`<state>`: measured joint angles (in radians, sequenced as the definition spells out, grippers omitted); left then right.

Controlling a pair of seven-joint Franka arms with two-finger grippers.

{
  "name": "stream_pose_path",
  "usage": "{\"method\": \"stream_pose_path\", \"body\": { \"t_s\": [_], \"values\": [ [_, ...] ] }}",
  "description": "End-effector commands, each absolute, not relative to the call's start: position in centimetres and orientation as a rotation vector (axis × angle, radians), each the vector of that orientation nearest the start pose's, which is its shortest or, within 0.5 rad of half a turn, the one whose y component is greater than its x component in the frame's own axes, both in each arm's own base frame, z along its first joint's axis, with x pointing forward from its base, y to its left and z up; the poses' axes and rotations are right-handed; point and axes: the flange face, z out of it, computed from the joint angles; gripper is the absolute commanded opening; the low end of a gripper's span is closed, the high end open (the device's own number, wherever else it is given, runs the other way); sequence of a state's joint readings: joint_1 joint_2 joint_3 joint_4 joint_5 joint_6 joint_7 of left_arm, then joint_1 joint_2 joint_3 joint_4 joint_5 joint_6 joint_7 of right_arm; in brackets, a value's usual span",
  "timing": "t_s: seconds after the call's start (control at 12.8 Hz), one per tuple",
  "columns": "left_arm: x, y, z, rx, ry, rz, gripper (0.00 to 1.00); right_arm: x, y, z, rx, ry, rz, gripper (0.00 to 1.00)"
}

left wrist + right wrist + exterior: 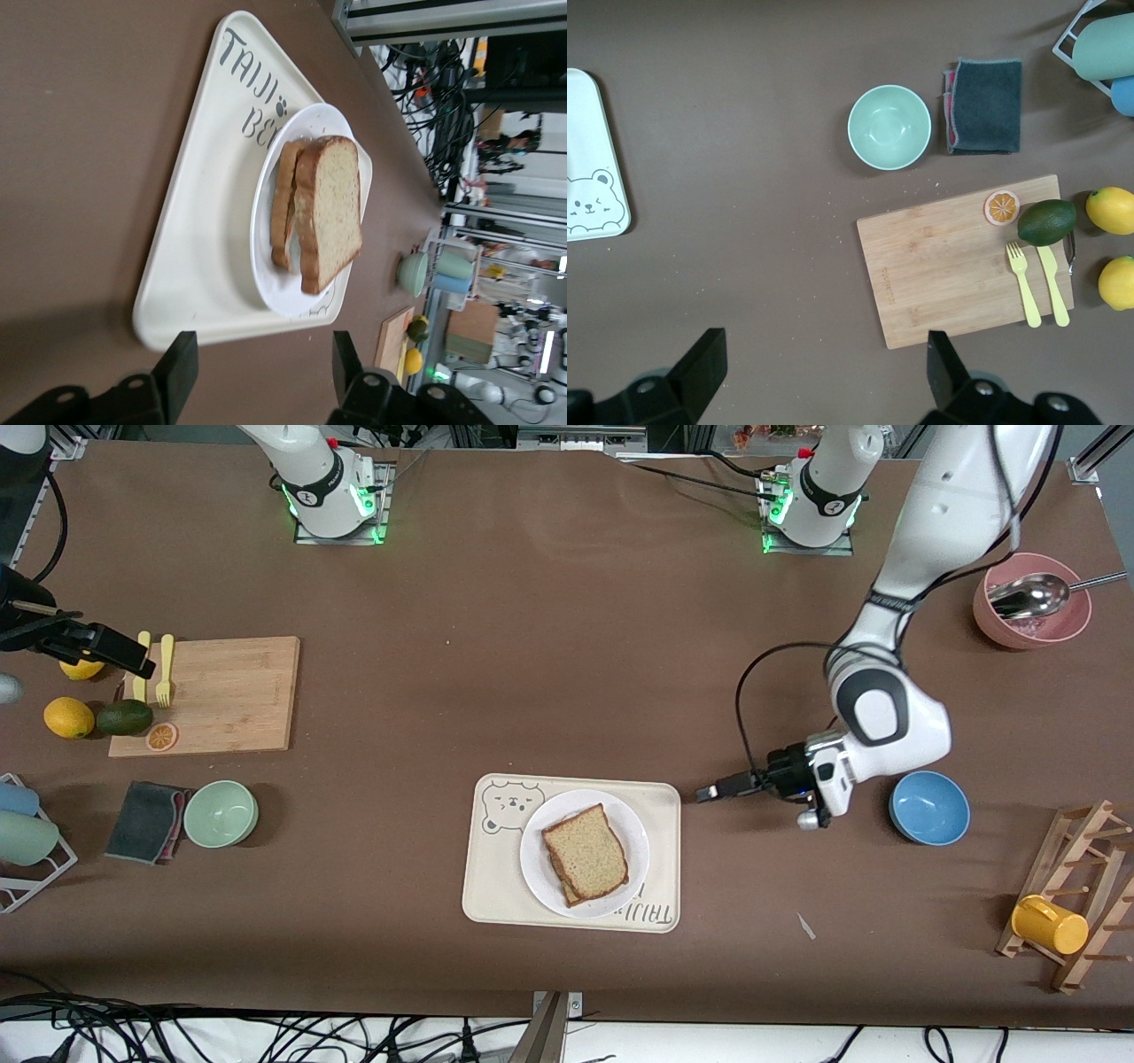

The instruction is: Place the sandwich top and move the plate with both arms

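The sandwich top (pixel 586 852), a light-brown slice with a darker crust, lies on another slice on the white plate (pixel 540 868). The plate stands on a cream tray (pixel 496 886) with a bear drawing. My left gripper (pixel 706 794) hovers low beside the tray's end toward the left arm, open, fingers pointing at the tray. The left wrist view shows the sandwich top (pixel 332 208), the plate (pixel 264 232) and the tray (pixel 195 257) ahead of the open left gripper (pixel 263 345). My right gripper (pixel 140 662) hangs open over the cutting board's edge, and the right gripper (pixel 825 343) holds nothing.
A blue bowl (pixel 928 807) sits close by the left arm's wrist. A pink bowl with a spoon (pixel 1032 602) and a wooden rack with a yellow cup (pixel 1050 924) are at that end. A cutting board (pixel 221 691), green bowl (pixel 221 813), dark cloth (pixel 146 809) and fruit are at the right arm's end.
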<state>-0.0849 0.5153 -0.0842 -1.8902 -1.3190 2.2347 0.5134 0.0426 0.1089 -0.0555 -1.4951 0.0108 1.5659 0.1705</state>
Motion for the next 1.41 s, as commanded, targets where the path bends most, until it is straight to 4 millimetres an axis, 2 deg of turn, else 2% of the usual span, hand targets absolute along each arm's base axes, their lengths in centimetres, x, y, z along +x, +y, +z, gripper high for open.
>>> {"method": "stream_pose_path", "body": {
  "t_s": [0.0,0.23,0.55,0.63,0.78,1.02,1.33],
  "values": [
    [57.6,-10.7,30.2,2.293,0.326,-0.036,0.70,58.3,-0.3,60.4,-3.122,0.307,0.051,1.00],
    [55.4,-7.8,35.0,2.505,0.259,-0.078,0.73,58.4,0.0,60.4,-3.119,0.298,0.044,1.00],
    [54.8,-3.8,39.5,2.733,0.148,-0.106,0.75,58.5,0.0,60.2,-3.124,0.298,0.046,1.00],
    [54.9,-3.3,40.5,2.777,0.111,-0.116,0.75,58.5,0.0,60.2,-3.123,0.298,0.049,1.00],
    [55.9,-2.6,44.6,2.901,0.060,-0.155,0.75,58.5,0.0,60.2,-3.123,0.298,0.049,1.00],
    [56.0,-3.0,50.3,3.034,0.055,-0.254,0.77,58.6,0.0,60.1,-3.123,0.298,0.051,1.00],
    [55.4,-2.2,55.0,3.124,0.026,-0.327,0.79,58.6,0.0,60.1,-3.120,0.298,0.051,1.00]
  ]
}}
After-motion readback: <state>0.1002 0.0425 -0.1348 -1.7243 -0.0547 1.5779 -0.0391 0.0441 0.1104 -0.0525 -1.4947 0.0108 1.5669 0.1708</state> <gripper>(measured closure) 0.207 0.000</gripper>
